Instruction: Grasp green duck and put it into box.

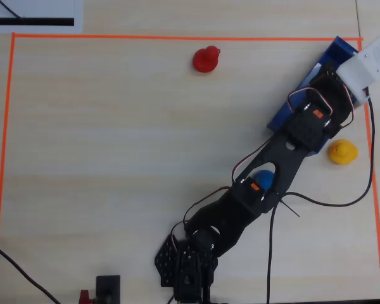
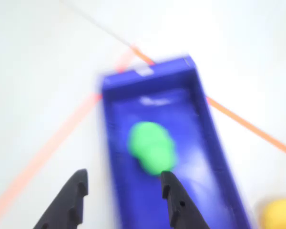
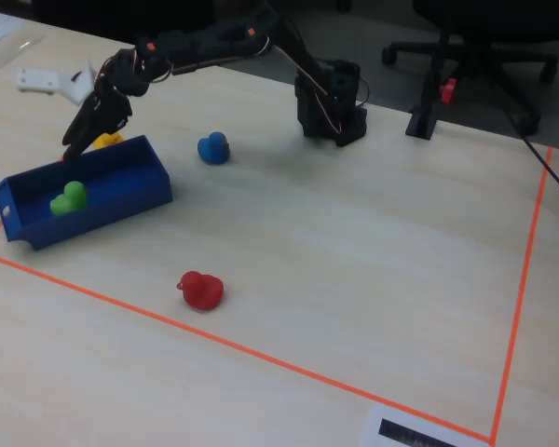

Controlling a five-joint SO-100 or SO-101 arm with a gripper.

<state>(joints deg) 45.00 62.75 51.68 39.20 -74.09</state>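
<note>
Green duck [image 3: 69, 198] lying inside the box [image 3: 121, 197], toward its left end in the fixed view; blurred green blob [image 2: 151, 147] on the blue floor in the wrist view. Tool [image 2: 121, 188] apart and empty, raised above the box's far end, by the green duck. Blue duck [image 3: 212, 148] on the surface [image 3: 354, 261] just right of the box, red duck [image 3: 201, 291] well apart nearer the camera, yellow duck [image 1: 342, 152] beside the box in the overhead view.
</note>
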